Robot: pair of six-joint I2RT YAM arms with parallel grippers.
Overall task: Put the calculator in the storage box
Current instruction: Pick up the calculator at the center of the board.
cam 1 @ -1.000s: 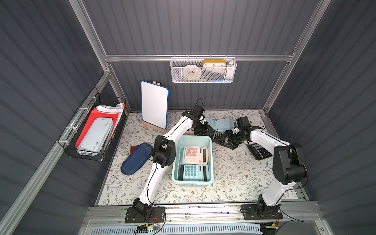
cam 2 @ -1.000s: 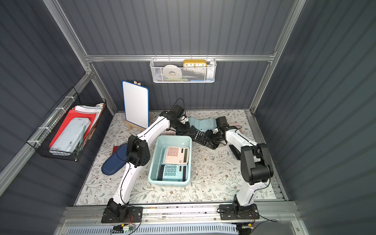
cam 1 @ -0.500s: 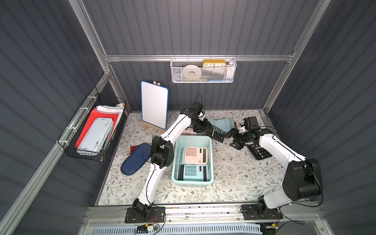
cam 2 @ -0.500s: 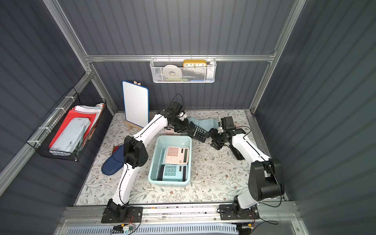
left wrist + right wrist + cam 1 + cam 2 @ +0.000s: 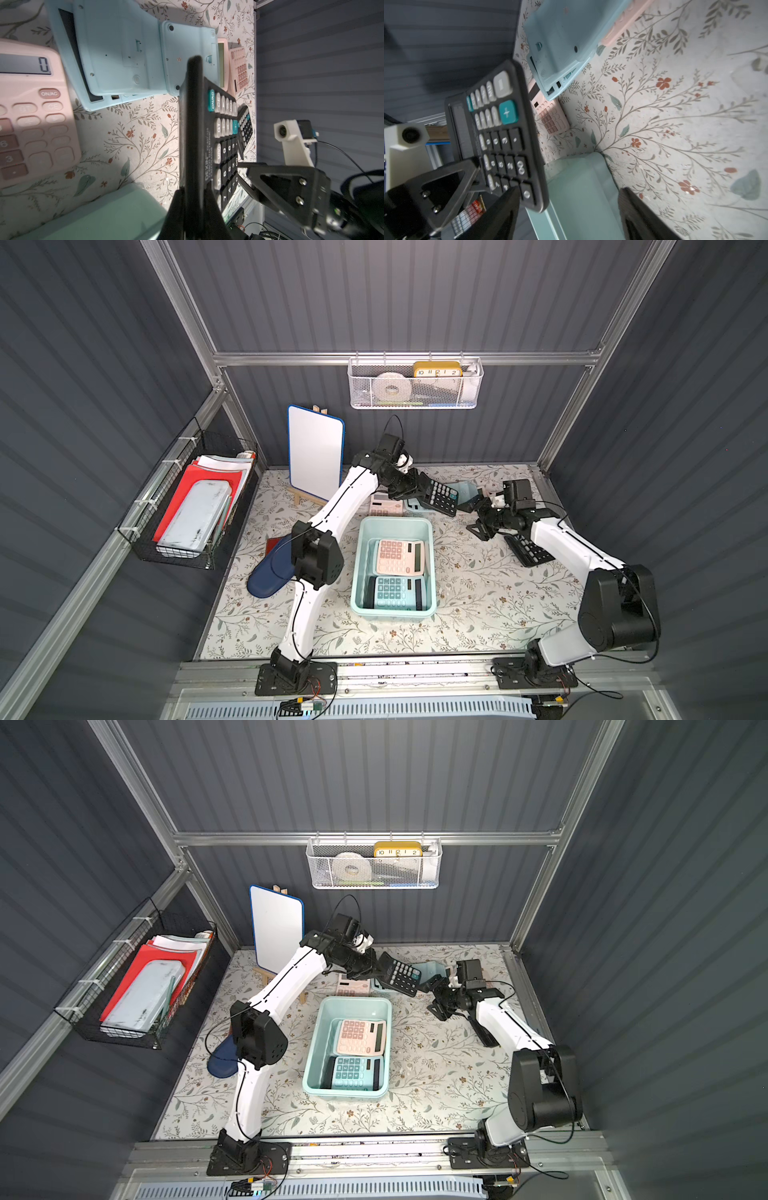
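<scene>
A black calculator (image 5: 440,497) (image 5: 401,977) hangs tilted in the air just behind the storage box (image 5: 395,523) (image 5: 355,1002). My left gripper (image 5: 409,489) (image 5: 194,193) is shut on its upper end. The keys face my right gripper (image 5: 473,517) (image 5: 432,998), which stands open a little to the right and apart from the calculator (image 5: 500,128). Nothing sits between the right gripper's (image 5: 569,193) fingers. The mint-green storage box (image 5: 104,214) (image 5: 581,187) holds a pink calculator (image 5: 399,558) and a blue calculator (image 5: 395,593).
Behind the box lie a pink calculator (image 5: 386,504) and an upturned light-blue calculator (image 5: 461,491); another black calculator (image 5: 530,551) lies under my right forearm. A whiteboard on an easel (image 5: 316,456), a navy case (image 5: 270,572), a black wire basket (image 5: 195,506) and a white mesh basket (image 5: 415,385) stand around.
The right gripper has opened a little wider and risen. The left gripper keeps hold of the calculator, now clearly higher.
</scene>
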